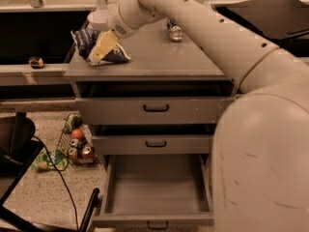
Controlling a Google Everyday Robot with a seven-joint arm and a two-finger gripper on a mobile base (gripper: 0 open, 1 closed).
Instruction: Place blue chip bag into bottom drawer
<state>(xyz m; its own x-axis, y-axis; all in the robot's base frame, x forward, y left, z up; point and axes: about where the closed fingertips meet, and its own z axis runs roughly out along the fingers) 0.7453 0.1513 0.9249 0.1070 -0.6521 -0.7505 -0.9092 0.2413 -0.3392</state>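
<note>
Blue chip bag [83, 38] half hidden (cabinet top [159, 59]) under gripper [102, 49].

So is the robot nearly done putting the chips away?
Not yet. The bottom drawer already stands open. The gripper is at the blue chip bag, which sits on the cabinet top. Carrying it down into the drawer is left.

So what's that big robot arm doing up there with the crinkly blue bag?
The robot's arm reaches across the grey cabinet, and its gripper is right on the blue chip bag at the front left corner of the cabinet top. The bag is not yet in any drawer. Down below, the bottom drawer is pulled open with nothing in it. A small can stands near the back of the top.
</note>
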